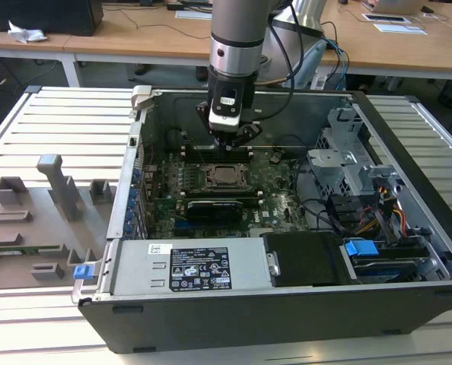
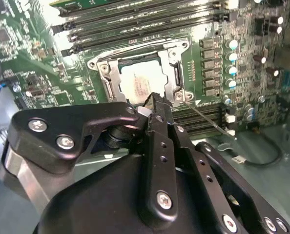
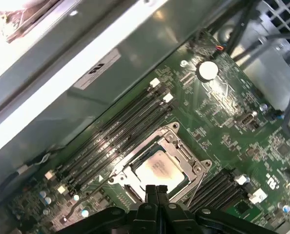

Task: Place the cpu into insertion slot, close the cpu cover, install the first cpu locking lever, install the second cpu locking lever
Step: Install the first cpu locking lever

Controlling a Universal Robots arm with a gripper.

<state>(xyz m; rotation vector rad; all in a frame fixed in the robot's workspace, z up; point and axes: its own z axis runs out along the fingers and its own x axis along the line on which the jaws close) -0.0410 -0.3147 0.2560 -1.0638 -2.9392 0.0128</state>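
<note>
The cpu (image 3: pixel 157 168) lies flat in the insertion slot (image 2: pixel 135 62) on the green board, its silvery top showing in both wrist views (image 2: pixel 135 85). The silver cpu cover (image 2: pixel 111 80) lies down around it as a frame (image 3: pixel 181 148). A thin wire locking lever (image 2: pixel 208 119) angles away from one corner of the socket and stands loose (image 3: pixel 199 180). My gripper (image 1: pixel 233 141) hangs just above the socket's edge. Its two black fingertips are pressed together (image 3: pixel 155 189) with nothing between them. In the exterior view the cpu (image 1: pixel 226 175) sits directly below the gripper.
Long black memory slots (image 3: pixel 120 126) run beside the socket. The computer case wall (image 1: pixel 138 152) stands at the exterior view's left, and a drive cage with cables (image 1: pixel 348 167) at the right. A grey power supply (image 1: pixel 188 266) fills the front. A grey fixture tray (image 1: pixel 36 220) lies outside the case.
</note>
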